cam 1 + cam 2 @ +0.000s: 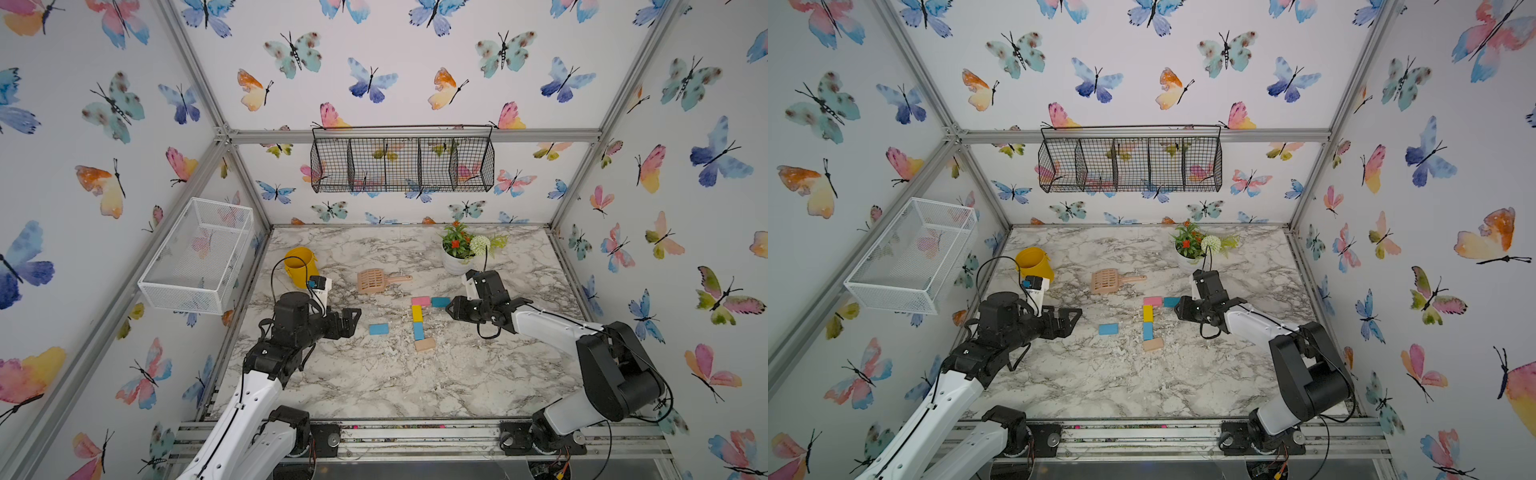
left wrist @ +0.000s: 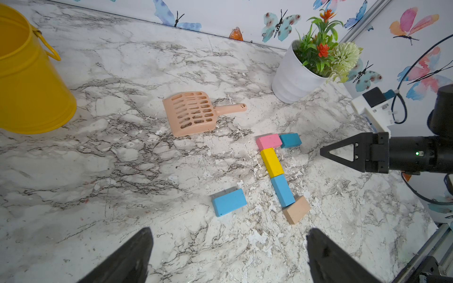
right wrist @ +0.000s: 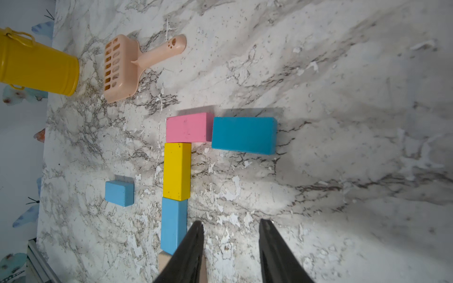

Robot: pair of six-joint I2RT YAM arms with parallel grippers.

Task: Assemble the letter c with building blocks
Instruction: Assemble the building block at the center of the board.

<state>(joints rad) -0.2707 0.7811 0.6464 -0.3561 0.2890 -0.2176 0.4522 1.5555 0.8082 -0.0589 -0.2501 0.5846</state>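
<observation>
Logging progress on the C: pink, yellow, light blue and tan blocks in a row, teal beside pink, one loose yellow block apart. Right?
No: the loose block is light blue, not yellow; the left wrist view shows it. The rest stands, with the teal block beside the pink block.

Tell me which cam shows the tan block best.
Left wrist view: the tan block is whole, close and unobstructed. Both top views show the tan block whole but small. The right wrist view catches only a sliver, the rest behind a jaw.
</observation>
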